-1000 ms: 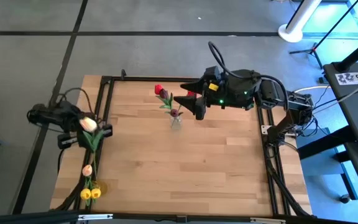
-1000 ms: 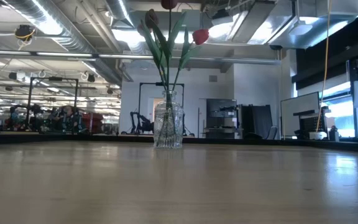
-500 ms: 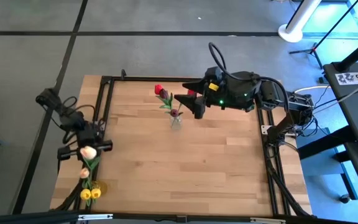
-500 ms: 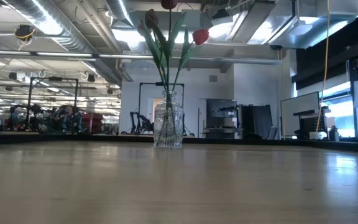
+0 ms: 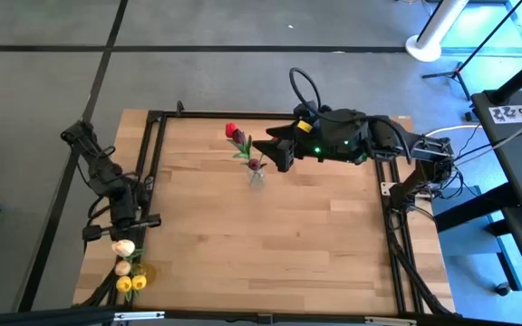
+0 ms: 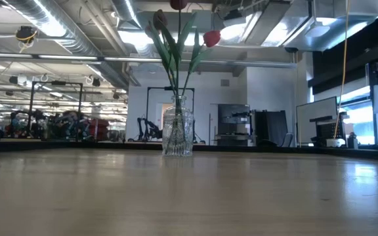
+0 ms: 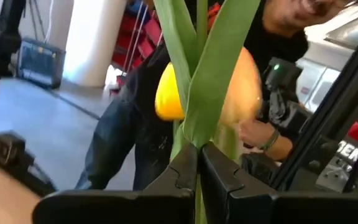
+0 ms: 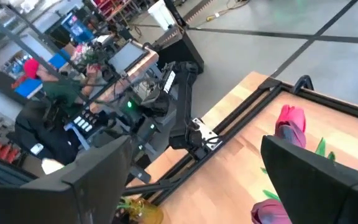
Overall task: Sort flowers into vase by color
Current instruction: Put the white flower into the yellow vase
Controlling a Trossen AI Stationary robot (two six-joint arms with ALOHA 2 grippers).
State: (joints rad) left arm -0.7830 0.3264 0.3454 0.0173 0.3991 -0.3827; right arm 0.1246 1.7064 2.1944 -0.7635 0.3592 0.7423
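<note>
Green stem and leaves pinched between the left gripper [image 7: 199,163] fingers: the jaws are clenched on a cream tulip [image 5: 123,246], gripping the stalk at the base of the leaves, with the pale yellow-cream head standing just above the fingertips in the left wrist view. From above, that gripper sits at the table's [image 5: 270,244] near-left corner, over the frame rail, and the cream head is just beside two yellow tulips [image 5: 131,282] already bunched at the corner. What holds those yellow heads is too small to make out; probably a second vase, but I cannot tell.

Right gripper [image 5: 277,150] hangs near the far middle of the table, fingers spread wide and holding nothing, just beside the glass vase [image 6: 177,133]. That vase stands upright with red and dark maroon tulips [image 6: 159,18] in it, stems leaning apart.

Handling, as I judge it: these artificial stems are light and thin, springy rather than stiff, so the head will sway and droop away from the grip. The leaves are soft and slick; squeezing leaf alone would let the flower twist. Best hold is on the stem itself below the leaves, firm, with the head left free so it is not crushed. The long stalk trailing below the jaws is what must find the vase mouth.

A person [image 7: 166,106] stands beyond the table edge in the left wrist view, close to the work.
</note>
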